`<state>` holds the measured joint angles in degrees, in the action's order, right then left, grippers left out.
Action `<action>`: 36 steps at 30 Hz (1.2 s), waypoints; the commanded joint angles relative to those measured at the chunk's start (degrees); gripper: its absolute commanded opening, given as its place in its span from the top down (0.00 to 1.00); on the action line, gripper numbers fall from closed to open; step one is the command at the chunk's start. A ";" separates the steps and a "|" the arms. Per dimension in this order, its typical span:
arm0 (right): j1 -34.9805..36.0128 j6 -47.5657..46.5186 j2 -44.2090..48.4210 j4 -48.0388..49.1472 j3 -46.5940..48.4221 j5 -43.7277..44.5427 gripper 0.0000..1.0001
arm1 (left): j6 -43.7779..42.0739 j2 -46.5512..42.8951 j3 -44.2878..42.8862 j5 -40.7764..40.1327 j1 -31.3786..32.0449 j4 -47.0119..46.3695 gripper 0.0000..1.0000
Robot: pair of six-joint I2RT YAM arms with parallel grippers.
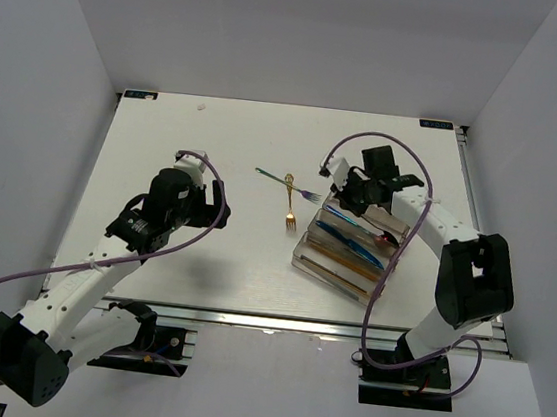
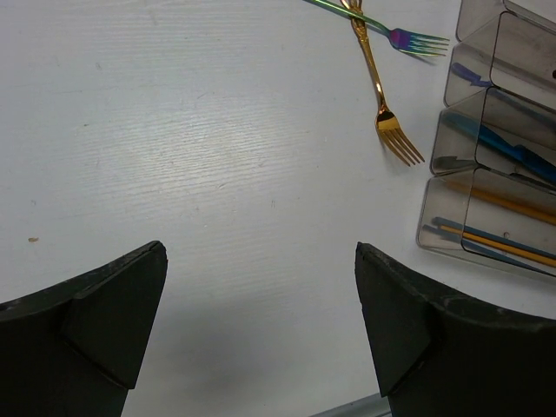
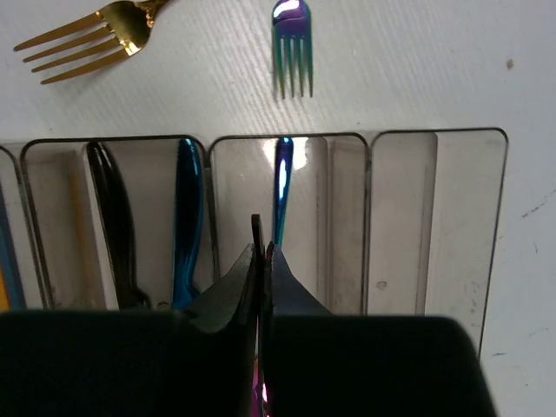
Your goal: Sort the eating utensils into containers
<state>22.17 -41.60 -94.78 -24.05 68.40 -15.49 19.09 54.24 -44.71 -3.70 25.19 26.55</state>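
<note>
The clear divided tray (image 1: 305, 260) lies at the right with several utensils in it: a black one (image 3: 113, 217), a blue one (image 3: 187, 213) and a blue-green handle (image 3: 282, 178). My right gripper (image 3: 263, 248) hangs over the tray (image 3: 434, 132), shut on a thin dark utensil (image 3: 257, 230) seen edge-on. On the table left of the tray the iridescent fork lies across the gold fork. My left gripper (image 2: 261, 252) stands open and holds nothing, over bare table short of the gold fork (image 2: 382, 104).
The tray's rightmost compartment (image 3: 469, 217) holds nothing. Yellow and blue sticks (image 2: 504, 239) lie in the near compartments. The table's near metal edge (image 2: 347, 407) runs just below my left fingers (image 2: 408, 330).
</note>
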 commanded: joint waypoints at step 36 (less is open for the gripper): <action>9.20 21.85 -19.54 -6.76 45.47 5.27 0.32 | 4.99 -2.39 -1.70 -27.67 -0.23 5.71 0.02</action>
<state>31.46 -13.23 -107.26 -18.98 104.57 -8.86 24.25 51.13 -44.73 -29.76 25.02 31.73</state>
